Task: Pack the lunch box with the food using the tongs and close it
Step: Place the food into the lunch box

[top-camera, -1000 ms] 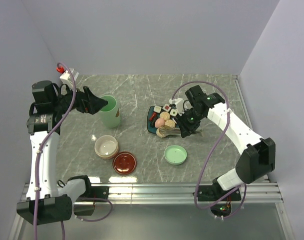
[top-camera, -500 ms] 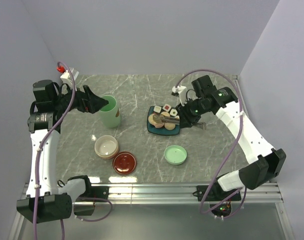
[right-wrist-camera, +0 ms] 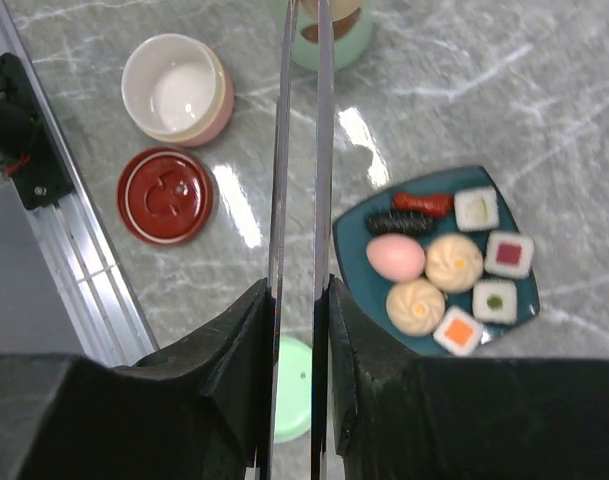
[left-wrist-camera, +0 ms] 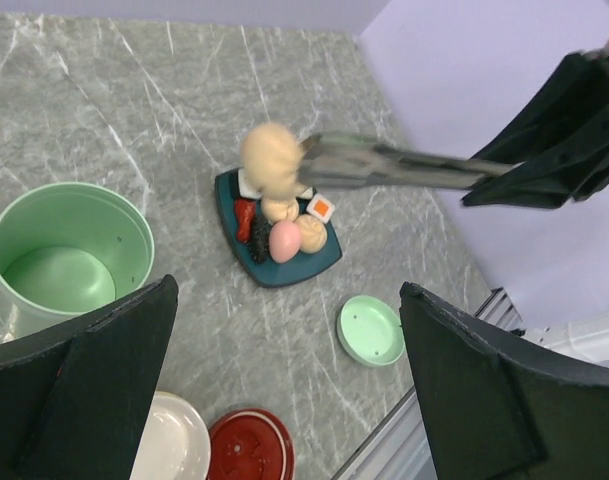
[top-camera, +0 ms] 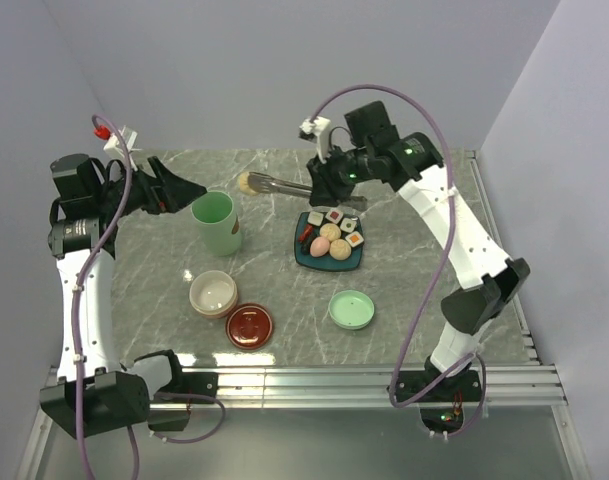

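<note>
Top external: right gripper (top-camera: 326, 185) clamps tongs (top-camera: 284, 185), beige ball (top-camera: 249, 182) at tips.

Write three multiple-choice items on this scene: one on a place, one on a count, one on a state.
1. Where is the beige ball that the tongs grip?
A. Inside the cream bowl
B. In the air, outside the mint-green pot
C. On the dark-red lid

2. How many beige balls lie on the plate?
A. None
B. Two
C. Five

3. What state is the mint-green pot in?
A. Upright, open and empty
B. Closed with its lid on
C. Tipped on its side

Answers:
1 B: the top view shows it at the tong tips, up beside the pot and not in it.
2 B: the right wrist view shows two next to the pink ball.
3 A: the left wrist view looks into its bare inside, and its mint-green lid lies near the plate.
</note>
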`<action>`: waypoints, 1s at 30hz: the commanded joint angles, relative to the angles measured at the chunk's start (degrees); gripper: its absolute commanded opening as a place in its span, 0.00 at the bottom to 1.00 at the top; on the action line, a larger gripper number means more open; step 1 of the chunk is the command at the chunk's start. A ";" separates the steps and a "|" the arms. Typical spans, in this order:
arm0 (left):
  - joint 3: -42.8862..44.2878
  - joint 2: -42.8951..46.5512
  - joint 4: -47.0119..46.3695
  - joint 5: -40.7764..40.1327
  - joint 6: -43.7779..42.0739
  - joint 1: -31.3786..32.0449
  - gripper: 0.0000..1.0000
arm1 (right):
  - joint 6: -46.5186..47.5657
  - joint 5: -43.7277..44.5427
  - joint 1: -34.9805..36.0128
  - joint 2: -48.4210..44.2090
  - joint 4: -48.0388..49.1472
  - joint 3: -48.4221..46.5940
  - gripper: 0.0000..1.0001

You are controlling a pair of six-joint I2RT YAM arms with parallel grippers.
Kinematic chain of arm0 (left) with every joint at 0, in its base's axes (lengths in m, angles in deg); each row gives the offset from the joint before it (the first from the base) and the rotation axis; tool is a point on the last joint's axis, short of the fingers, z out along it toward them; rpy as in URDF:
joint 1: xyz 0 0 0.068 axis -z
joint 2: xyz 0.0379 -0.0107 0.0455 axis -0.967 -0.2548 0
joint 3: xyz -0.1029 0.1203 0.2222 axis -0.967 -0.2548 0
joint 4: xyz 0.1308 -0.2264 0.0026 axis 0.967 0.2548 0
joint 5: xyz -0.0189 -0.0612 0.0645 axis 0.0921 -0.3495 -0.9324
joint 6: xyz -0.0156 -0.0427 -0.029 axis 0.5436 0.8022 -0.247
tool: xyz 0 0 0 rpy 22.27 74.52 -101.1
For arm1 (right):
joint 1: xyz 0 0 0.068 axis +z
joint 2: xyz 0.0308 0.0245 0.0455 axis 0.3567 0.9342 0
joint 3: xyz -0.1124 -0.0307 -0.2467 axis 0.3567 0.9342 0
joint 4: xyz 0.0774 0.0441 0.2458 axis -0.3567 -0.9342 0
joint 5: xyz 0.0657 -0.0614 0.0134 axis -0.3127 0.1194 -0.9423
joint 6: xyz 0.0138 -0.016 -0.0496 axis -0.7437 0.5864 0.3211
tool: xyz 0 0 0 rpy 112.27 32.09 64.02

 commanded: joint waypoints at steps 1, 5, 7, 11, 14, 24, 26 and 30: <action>0.37 0.47 -5.34 3.22 4.91 -2.36 0.99 | -1.47 1.34 3.49 2.26 3.96 -4.37 0.27; -0.24 -0.15 -7.02 3.75 7.12 -3.42 0.99 | -2.88 3.36 7.00 5.60 7.03 -6.39 0.27; -0.42 -0.32 -7.55 3.84 7.47 -3.60 0.99 | -4.10 4.07 7.80 7.45 9.23 -7.18 0.28; 0.02 -0.41 -6.93 3.93 7.04 -3.69 0.99 | -5.34 5.91 9.12 10.09 12.04 -8.24 0.29; 0.46 -0.15 -5.79 3.75 5.89 -3.78 0.99 | -5.17 7.23 10.00 12.37 13.01 -8.85 0.31; 0.20 0.47 -4.74 3.31 4.48 -3.95 0.99 | -6.13 8.64 11.58 16.69 13.02 -11.93 0.58; 0.37 0.20 -4.56 3.31 4.13 -3.86 0.99 | -6.39 8.64 11.50 15.99 12.93 -12.11 0.61; 0.98 -0.15 -3.59 3.49 3.08 -3.95 0.99 | -6.92 9.60 11.32 12.83 11.35 -11.93 0.61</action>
